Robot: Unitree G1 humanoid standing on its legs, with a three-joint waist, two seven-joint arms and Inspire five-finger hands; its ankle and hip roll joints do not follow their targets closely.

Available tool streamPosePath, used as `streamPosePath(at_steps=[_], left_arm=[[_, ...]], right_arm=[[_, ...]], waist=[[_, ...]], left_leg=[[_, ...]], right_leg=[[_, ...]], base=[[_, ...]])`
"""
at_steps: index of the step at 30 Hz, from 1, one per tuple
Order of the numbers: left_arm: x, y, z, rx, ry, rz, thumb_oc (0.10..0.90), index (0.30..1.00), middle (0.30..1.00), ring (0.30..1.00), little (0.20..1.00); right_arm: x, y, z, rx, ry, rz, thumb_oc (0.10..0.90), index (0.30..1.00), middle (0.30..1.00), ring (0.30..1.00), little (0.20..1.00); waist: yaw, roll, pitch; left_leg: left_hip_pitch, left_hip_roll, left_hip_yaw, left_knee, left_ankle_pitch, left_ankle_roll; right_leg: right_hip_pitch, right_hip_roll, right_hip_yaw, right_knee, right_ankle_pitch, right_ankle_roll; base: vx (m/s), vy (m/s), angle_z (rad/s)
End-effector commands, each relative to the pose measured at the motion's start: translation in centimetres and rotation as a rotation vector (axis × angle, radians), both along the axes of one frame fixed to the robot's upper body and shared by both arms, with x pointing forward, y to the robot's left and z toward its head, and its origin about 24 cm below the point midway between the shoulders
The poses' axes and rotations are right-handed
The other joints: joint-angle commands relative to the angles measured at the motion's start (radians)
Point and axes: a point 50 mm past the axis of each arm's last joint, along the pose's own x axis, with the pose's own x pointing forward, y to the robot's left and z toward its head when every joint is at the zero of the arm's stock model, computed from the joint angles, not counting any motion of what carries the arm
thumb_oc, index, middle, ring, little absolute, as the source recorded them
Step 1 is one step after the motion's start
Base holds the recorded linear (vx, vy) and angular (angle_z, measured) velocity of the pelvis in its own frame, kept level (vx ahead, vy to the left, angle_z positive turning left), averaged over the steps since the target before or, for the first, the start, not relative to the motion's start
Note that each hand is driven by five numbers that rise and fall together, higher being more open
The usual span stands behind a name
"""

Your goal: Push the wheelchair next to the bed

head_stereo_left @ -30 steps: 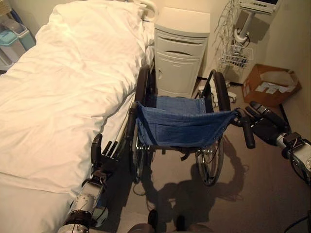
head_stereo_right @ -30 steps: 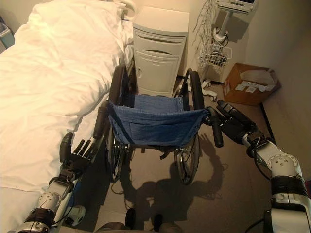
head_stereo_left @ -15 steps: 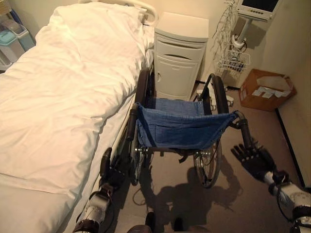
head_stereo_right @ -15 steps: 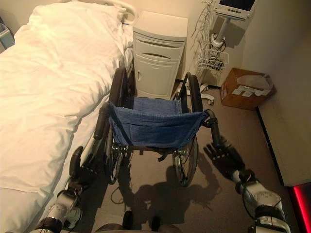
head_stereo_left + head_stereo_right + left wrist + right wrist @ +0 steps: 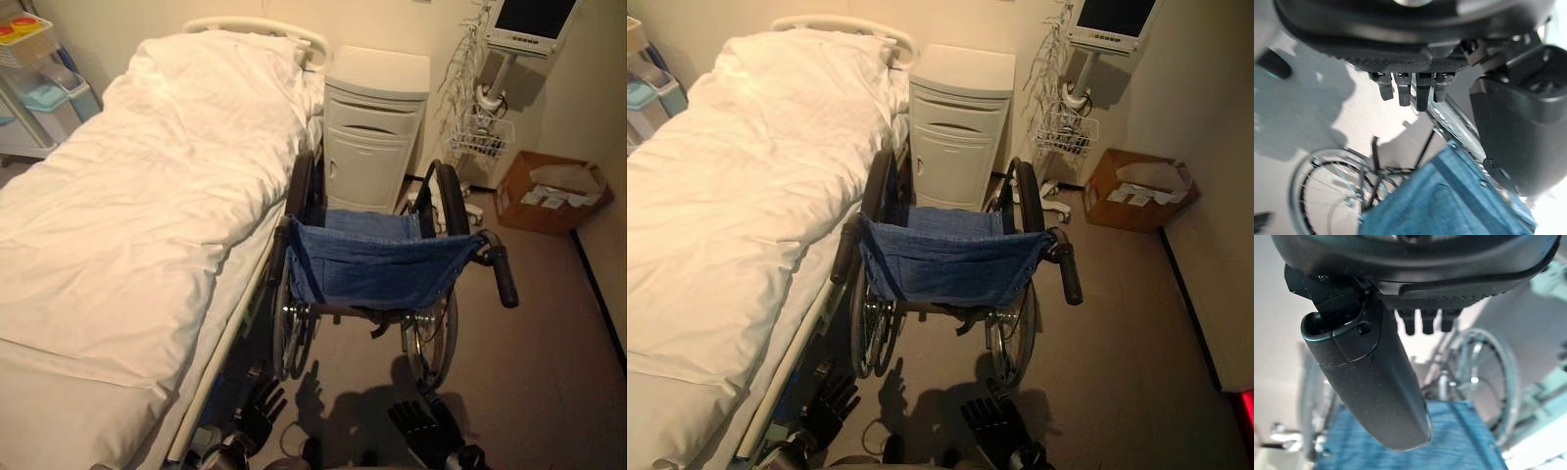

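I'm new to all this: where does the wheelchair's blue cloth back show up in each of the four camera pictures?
Left eye view: the blue cloth back sits just right of centre, beside the bed.
Right eye view: at centre, again beside the bed.
Left wrist view: past the left hand, at the lower right.
Right wrist view: along the bottom, past the right hand.
Shared landmark: the spoked wheel next to the cloth.

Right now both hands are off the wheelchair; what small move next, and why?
Probably none forward: keep both hands clear. The wheelchair already stands alongside the bed, facing the cabinet. The left hand and right hand hang low and open behind it, touching neither push handle.
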Motion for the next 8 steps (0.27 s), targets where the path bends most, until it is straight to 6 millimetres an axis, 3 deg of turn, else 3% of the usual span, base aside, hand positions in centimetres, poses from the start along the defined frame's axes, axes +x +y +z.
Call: streamPosePath(at_steps=[1,5,8], left_arm=[[1.6,-0.9,0.5,0.062,-0.073,-0.106,0.8,0.9,0.9,0.9,0.9],[1.4,-2.1,0.5,0.089,-0.117,-0.198,0.8,0.9,0.9,0.9,0.9],[1.7,-2.4,0.7,0.089,-0.154,-0.207,0.8,0.9,0.9,0.9,0.9]], right_arm=[[2.4,-0.2,1.0,-0.008,-0.153,0.056,0.8,0.9,0.9,0.9,0.9],[1.6,2.7,0.7,-0.009,-0.177,0.262,0.8,0.9,0.9,0.9,0.9],[1.3,3.4,0.7,-0.001,-0.195,0.327,0.8,0.9,0.9,0.9,0.9]], waist=[[0.022,0.017,-0.011],[0.009,0.034,-0.006],[0.007,0.037,-0.004]], left_leg=[[0.032,0.003,0.028,0.038,-0.093,-0.009],[0.026,-0.001,0.03,0.039,-0.086,-0.011],[0.023,-0.003,0.03,0.039,-0.084,-0.011]], right_leg=[[-0.089,-0.028,-0.021,0.134,0.035,0.045],[-0.091,-0.027,-0.019,0.133,0.03,0.038],[-0.093,-0.026,-0.018,0.133,0.028,0.036]], base=[[0.01,0.03,0.03],[0.0,0.066,0.01],[-0.01,0.028,0.0]])
